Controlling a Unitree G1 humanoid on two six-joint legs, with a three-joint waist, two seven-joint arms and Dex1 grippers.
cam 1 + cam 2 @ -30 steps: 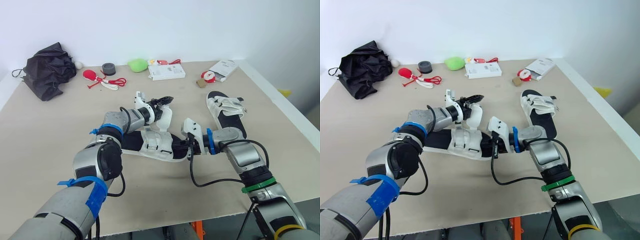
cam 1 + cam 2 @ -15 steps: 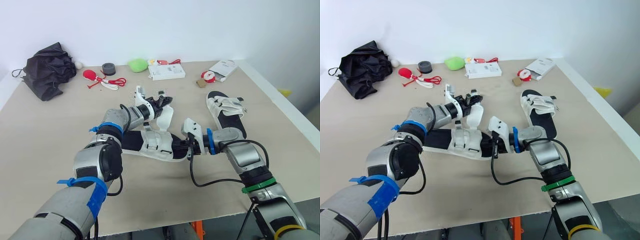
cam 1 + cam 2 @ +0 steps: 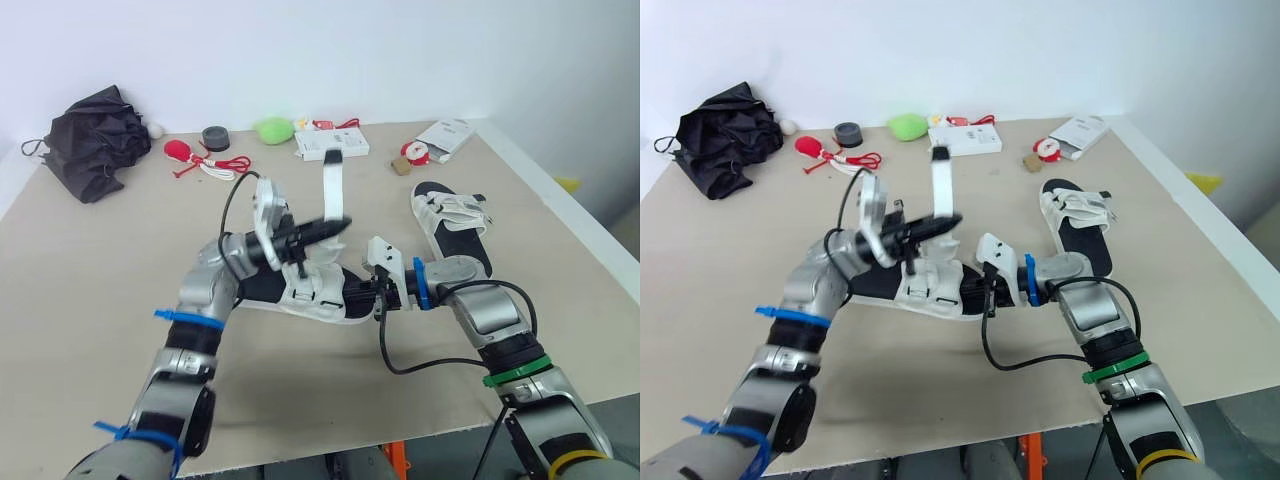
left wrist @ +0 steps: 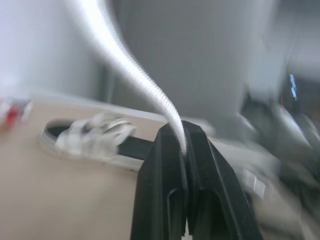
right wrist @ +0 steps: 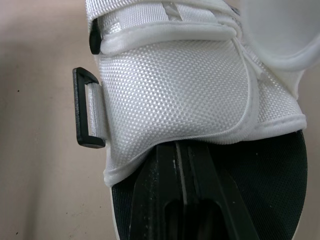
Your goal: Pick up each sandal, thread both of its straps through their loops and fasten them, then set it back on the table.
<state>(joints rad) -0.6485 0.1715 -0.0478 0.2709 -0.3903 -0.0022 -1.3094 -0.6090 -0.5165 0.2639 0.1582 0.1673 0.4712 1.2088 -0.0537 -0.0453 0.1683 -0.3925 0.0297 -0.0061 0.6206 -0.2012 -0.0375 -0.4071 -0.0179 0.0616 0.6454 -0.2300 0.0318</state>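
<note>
A white-strapped, black-soled sandal [image 3: 300, 288] lies mid-table. One long white strap [image 3: 333, 185] of it stands straight up, and my left gripper [image 3: 338, 226] is shut on that strap low down; the left wrist view has the fingers [image 4: 167, 165] pinched on the strap [image 4: 125, 65]. At the sandal's right end my right gripper [image 3: 370, 297] is shut over the black insole, at the edge of the white upper [image 5: 175, 95] and beside a black loop [image 5: 87, 107]. A second sandal [image 3: 455, 225] with its straps across rests on the table to the right.
Along the far edge lie a black bundle [image 3: 95, 140], red cord items [image 3: 205, 160], a grey tape roll [image 3: 217, 137], a green object [image 3: 274, 129], a white box [image 3: 332, 143] and a white packet [image 3: 447, 138]. The table's right edge [image 3: 570, 215] runs close to the second sandal.
My left arm has drawn back and lifted, pulling the strap at the sandal's far side straight up. The right gripper and the sandal's sole have stayed put.
</note>
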